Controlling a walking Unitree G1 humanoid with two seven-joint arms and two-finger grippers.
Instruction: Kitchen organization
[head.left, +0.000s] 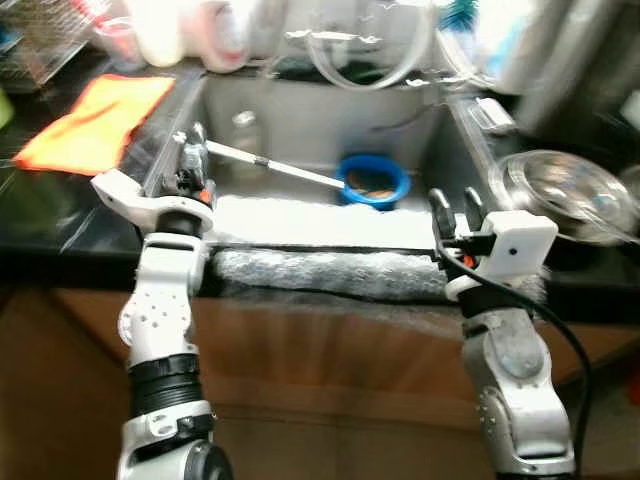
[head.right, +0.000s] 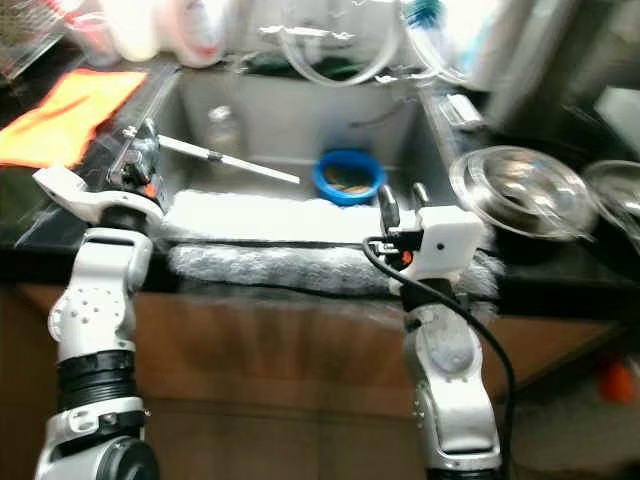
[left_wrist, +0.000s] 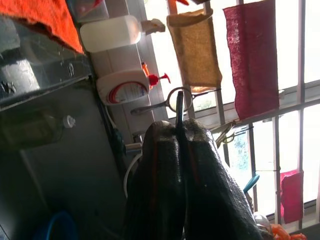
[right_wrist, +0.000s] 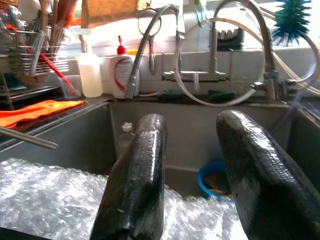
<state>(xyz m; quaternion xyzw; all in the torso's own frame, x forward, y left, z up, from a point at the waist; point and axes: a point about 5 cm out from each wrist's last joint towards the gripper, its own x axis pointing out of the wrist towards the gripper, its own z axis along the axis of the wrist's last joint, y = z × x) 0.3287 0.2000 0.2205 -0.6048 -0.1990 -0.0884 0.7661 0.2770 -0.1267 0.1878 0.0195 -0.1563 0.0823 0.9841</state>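
Sink (head.left: 300, 125), L claw (head.left: 192, 150) w/ utensil (head.left: 285, 170)

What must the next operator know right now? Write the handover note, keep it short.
Left gripper: shut on the long utensil, at the sink's left rim; the utensil's far end points toward the blue bowl.
Right gripper: open, holding nothing, over the bubble wrap on the sink's front edge.
In the sink: blue bowl with something inside, a small bottle at the back.
On the counter: orange cloth to the left, steel bowl to the right.
Done: utensil gripped.
Left: probably setting the utensil down somewhere and clearing the bowl and bottle.
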